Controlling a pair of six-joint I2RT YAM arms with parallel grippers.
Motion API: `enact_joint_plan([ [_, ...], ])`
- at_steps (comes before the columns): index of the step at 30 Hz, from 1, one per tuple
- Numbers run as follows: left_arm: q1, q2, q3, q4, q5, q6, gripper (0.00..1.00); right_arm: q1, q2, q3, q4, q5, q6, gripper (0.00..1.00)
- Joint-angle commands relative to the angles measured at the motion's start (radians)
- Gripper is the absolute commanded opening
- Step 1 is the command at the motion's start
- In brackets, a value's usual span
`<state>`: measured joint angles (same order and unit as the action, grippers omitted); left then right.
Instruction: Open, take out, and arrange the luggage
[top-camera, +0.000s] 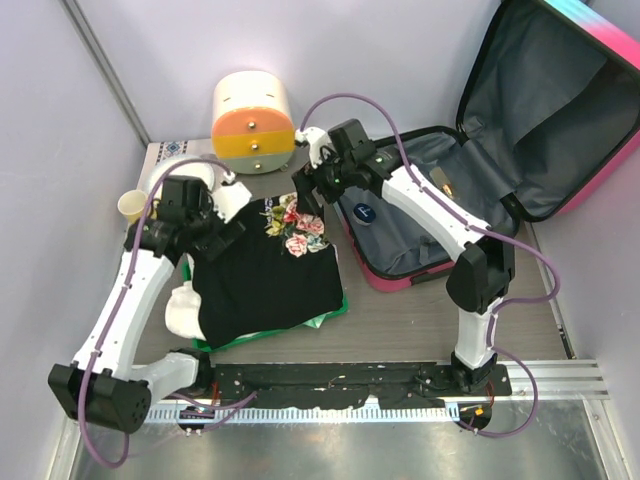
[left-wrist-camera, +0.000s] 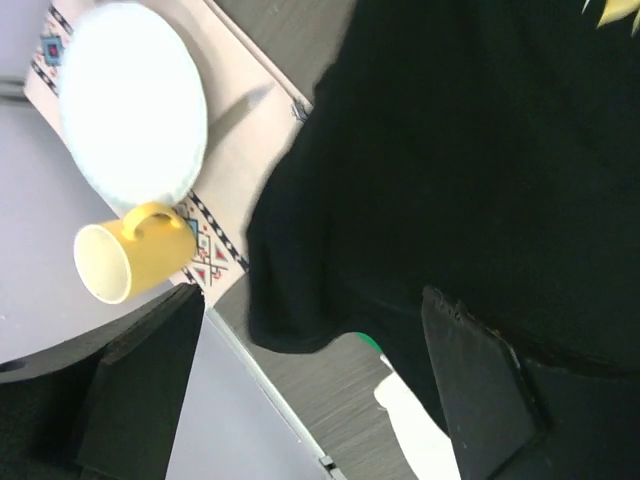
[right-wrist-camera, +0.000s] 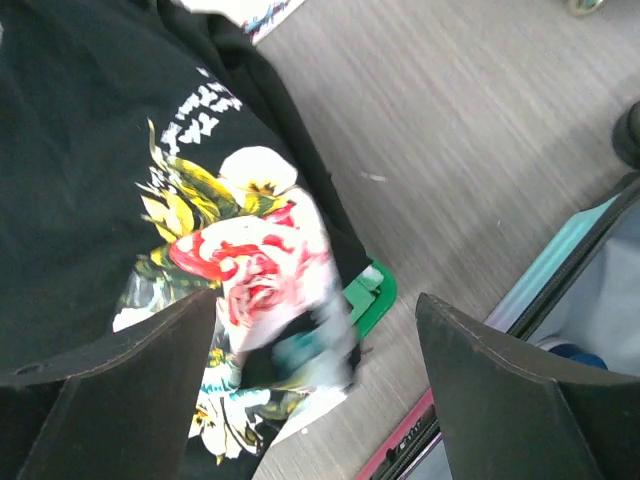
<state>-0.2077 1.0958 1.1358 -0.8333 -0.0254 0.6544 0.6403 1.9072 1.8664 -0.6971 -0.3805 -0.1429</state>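
The left tool (top-camera: 228, 232) and right tool (top-camera: 306, 195) gaped empty above the black floral-print T-shirt (top-camera: 262, 280) on the table (top-camera: 450, 320). The open pink-and-turquoise hard-shell suitcase (top-camera: 540, 120) lay just right of the right tool, nearer it.

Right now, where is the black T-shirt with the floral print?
In the top view, the shirt lies left of centre, draped over the green plastic tray, just left of the open pink-and-turquoise suitcase and nearer than the round cream-and-orange drawer box.
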Motion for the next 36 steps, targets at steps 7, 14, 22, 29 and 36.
enact_joint_plan([
  [7,-0.074,0.248,0.596,-0.446,0.367,-0.183,1.00,-0.234,-0.154,0.106,-0.041,-0.129,0.129,0.88],
  [14,-0.354,0.295,0.447,-0.360,0.315,-0.317,1.00,-0.401,-0.292,-0.050,-0.090,-0.245,0.108,0.88],
  [22,-0.386,0.331,0.047,-0.314,0.138,-0.087,0.99,-0.424,-0.392,-0.188,-0.093,-0.273,0.082,0.88],
  [29,-0.325,0.280,-0.226,-0.175,-0.005,0.207,1.00,-0.424,-0.369,-0.194,-0.079,-0.302,0.098,0.88],
  [36,-0.101,0.271,-0.225,-0.234,-0.015,0.470,1.00,-0.422,-0.353,-0.187,-0.084,-0.314,0.103,0.88],
])
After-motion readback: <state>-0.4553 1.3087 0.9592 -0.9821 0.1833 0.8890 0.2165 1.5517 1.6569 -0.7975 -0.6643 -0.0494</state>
